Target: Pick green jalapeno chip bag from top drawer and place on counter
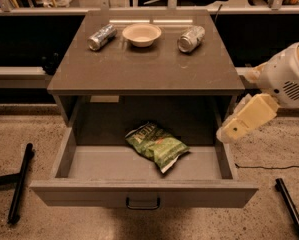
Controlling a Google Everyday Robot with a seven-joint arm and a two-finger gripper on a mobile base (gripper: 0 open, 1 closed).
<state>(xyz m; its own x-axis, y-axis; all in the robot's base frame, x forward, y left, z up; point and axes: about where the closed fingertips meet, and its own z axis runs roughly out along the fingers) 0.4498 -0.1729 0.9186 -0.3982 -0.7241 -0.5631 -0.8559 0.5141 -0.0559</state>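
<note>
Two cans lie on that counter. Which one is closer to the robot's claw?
The can right of the bowl: the gripper hangs at the right wall of the open top drawer. The other can lies left of the bowl.
</note>
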